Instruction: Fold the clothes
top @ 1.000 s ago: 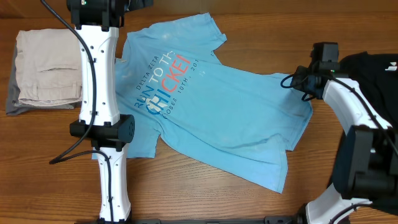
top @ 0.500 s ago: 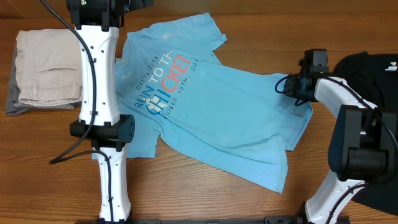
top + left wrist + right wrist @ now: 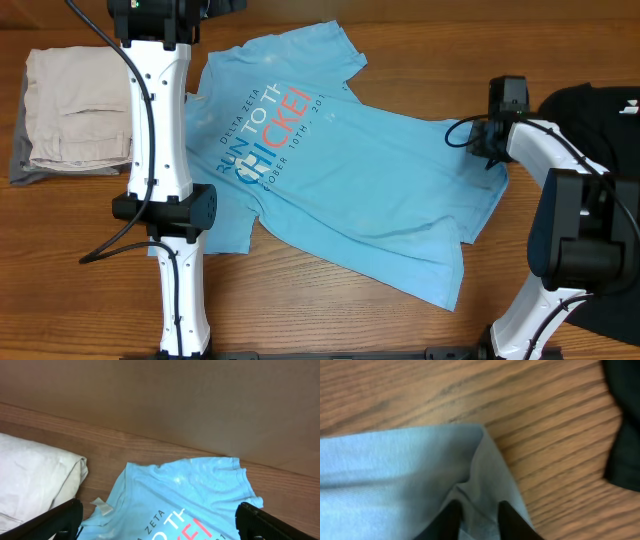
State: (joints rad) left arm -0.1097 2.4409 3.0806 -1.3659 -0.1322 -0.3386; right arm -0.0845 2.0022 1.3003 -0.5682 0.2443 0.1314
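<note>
T-shirt [image 3: 350, 170] lies spread, unfolded, on the surface [image 3: 330, 320]; right gripper [image 3: 477, 519] at its hem corner, jaws narrow astride a raised pucker, grip uncertain, likely for straightening; left gripper [image 3: 160, 522] above its collar end, jaws wide, empty.

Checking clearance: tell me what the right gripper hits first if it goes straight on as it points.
Likely the T-shirt: a raised fold at its corner sits right between the fingertips of the right gripper. Past it is bare table; depth is unclear.
</note>
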